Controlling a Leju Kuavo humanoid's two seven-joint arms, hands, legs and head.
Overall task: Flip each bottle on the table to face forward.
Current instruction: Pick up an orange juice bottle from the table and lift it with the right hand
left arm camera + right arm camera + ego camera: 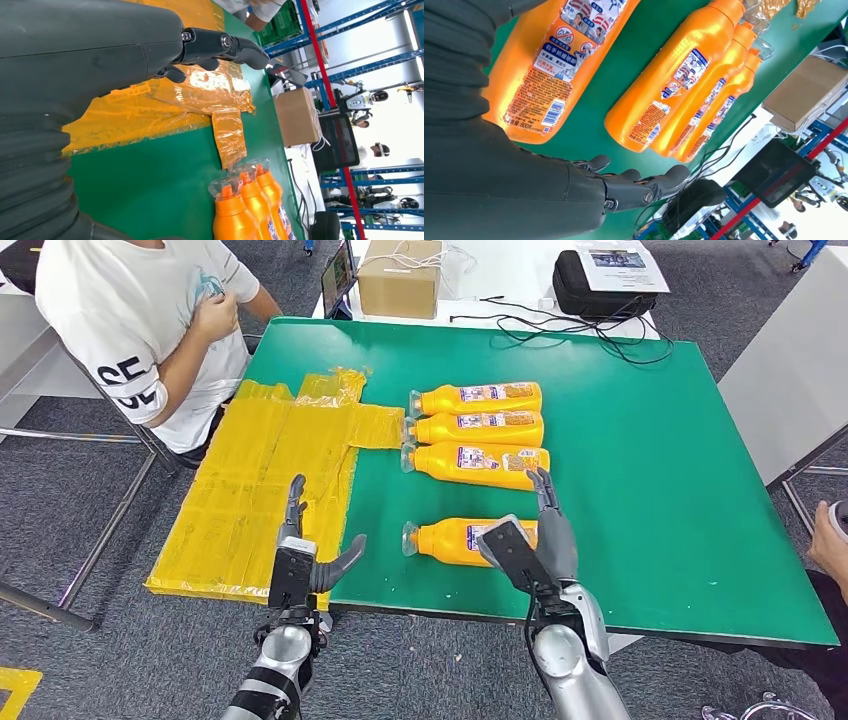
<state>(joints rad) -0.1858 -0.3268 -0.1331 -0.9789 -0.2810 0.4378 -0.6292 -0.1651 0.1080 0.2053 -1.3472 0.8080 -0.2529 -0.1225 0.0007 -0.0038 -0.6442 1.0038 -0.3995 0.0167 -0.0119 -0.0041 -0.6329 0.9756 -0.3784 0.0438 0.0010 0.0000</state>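
Observation:
Several orange bottles lie on their sides on the green table (650,470), caps to the left. Three lie close together: the far bottle (478,397), the middle bottle (480,427) and the third bottle (478,463). A nearer bottle (450,537) lies apart near the front edge, its label with a barcode showing in the right wrist view (539,65). My right hand (540,540) hovers open over this bottle's base end, fingers stretched toward the third bottle. My left hand (300,555) is open over the yellow sheet (270,480), holding nothing.
A person in a white shirt (140,320) sits at the table's far left corner. A cardboard box (400,278), a black case (605,285) and cables (560,335) lie at the back. Another person's hand (830,540) is at the right edge.

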